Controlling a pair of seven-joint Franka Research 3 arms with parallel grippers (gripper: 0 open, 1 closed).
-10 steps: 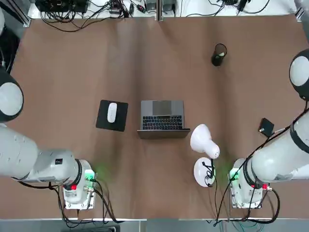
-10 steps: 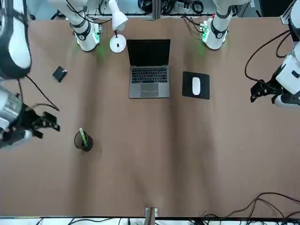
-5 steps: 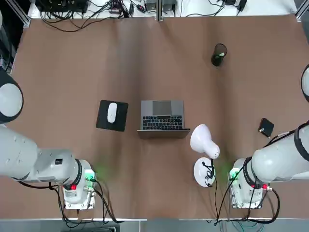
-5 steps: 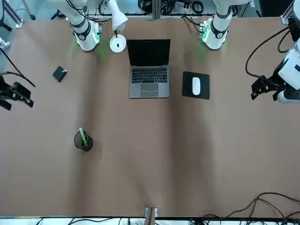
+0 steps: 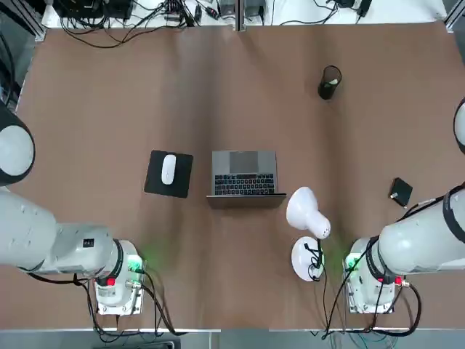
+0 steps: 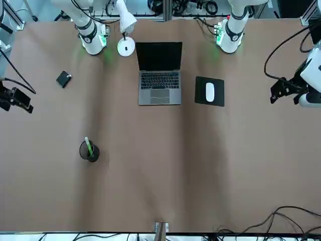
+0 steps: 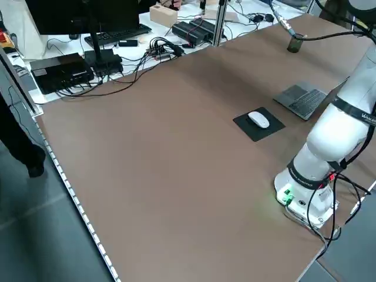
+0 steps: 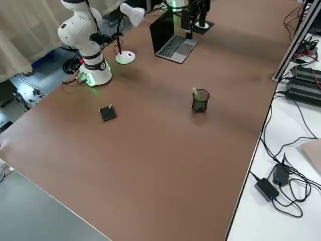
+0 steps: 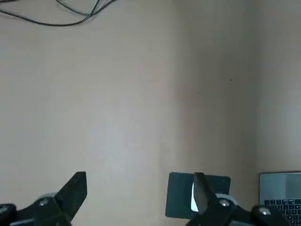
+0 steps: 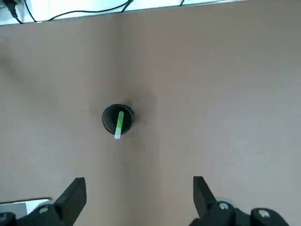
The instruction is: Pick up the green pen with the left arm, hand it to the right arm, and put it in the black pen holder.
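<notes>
Since a second ago the right tool (image 6: 14,99) has been pulling away from the pen holder (image 6: 90,151) and is now hanging over the desk's edge on the robot's right, near the small flat black square (image 6: 63,79). Its fingers are standing wide apart with nothing between them. The left tool (image 6: 284,90) is hovering at the opposite edge of the desk (image 6: 165,165), fingers (image 9: 75,188) likewise spread and carrying nothing.

The green pen (image 6: 88,146) is standing in the black pen holder, leaning against the rim with its upper end poking out. The holder is sitting toward the far right corner of the desk as the robot faces it, well apart from both tools.

A laptop (image 6: 160,75) is lying open in the middle of the desk, a white mouse (image 6: 209,91) is resting on a dark mouse pad (image 6: 217,99) just beside it on the robot's left, and a white lamp (image 6: 125,24) is standing near the right arm's base (image 6: 93,39).
</notes>
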